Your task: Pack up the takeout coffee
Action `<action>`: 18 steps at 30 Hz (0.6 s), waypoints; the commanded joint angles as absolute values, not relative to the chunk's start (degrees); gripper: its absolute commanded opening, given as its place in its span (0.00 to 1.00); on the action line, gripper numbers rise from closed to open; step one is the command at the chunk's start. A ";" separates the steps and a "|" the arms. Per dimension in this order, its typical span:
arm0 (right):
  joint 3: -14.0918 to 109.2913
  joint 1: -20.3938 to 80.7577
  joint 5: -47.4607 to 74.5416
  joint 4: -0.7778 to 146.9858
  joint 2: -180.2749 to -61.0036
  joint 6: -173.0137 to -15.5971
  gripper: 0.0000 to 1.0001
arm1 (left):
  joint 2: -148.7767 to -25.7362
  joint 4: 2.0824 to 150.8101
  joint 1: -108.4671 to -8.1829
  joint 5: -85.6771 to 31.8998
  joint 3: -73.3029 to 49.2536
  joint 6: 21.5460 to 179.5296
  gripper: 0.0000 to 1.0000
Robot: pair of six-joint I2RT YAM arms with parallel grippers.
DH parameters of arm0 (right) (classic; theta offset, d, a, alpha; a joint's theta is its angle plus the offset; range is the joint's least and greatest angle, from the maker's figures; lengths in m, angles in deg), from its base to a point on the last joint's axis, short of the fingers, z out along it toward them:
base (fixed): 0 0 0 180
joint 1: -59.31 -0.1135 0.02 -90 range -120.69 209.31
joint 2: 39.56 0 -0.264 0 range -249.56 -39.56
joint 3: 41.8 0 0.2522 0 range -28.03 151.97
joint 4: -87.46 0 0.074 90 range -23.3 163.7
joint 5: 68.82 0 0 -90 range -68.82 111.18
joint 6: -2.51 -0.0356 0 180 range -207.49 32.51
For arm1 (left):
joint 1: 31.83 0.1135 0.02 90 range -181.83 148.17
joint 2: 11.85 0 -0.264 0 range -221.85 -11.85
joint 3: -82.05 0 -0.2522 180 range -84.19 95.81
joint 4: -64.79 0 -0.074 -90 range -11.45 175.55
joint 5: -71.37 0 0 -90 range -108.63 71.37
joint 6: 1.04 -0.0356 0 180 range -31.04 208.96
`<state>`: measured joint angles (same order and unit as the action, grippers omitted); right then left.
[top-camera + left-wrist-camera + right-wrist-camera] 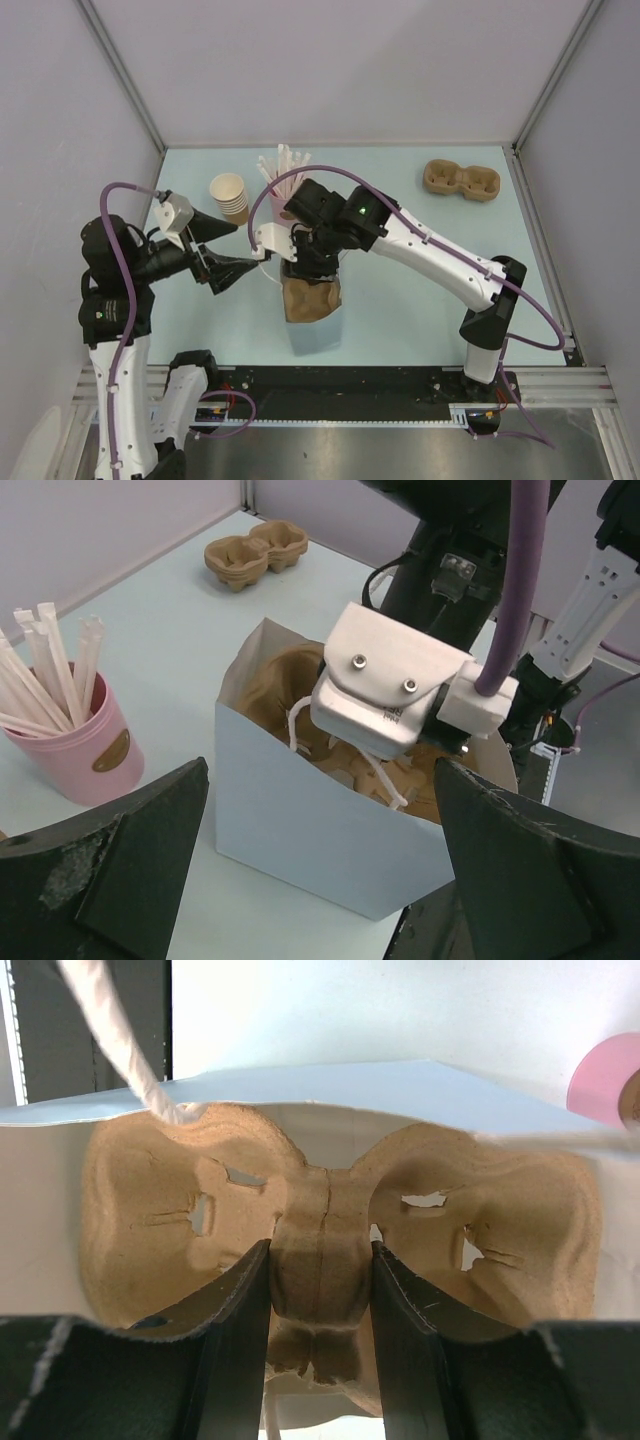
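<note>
- Right gripper [320, 1250] clamps the middle of a brown moulded-pulp cup carrier [150, 1220] inside a white paper bag [300, 830], towards the table's near edge.
- Left gripper [320, 775] hovers beside the bag, jaws apart.

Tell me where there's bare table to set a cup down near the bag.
Best is the near stretch between the paper bag and the right arm's base. Also bare: the far strip between the straw cup and the spare carrier. Crowded: the bag's left and far sides, hemmed by the left arm, the cup stack and the straw cup.
</note>
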<state>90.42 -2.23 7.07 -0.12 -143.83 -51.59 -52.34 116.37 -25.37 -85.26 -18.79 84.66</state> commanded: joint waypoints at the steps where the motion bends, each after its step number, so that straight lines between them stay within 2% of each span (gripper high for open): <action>1: 93.78 -1.25 5.27 1.36 -143.36 -53.04 0.22 | -51.58 115.20 -26.29 -87.36 -20.72 84.13 0.99; 8: 93.87 -0.98 5.19 1.37 -143.62 -53.30 0.21 | -48.77 108.79 -27.25 -86.22 -27.15 87.46 0.99; 18: 93.96 -1.34 5.45 1.54 -144.67 -53.74 0.22 | -51.66 105.09 -28.75 -83.93 -26.89 90.63 0.99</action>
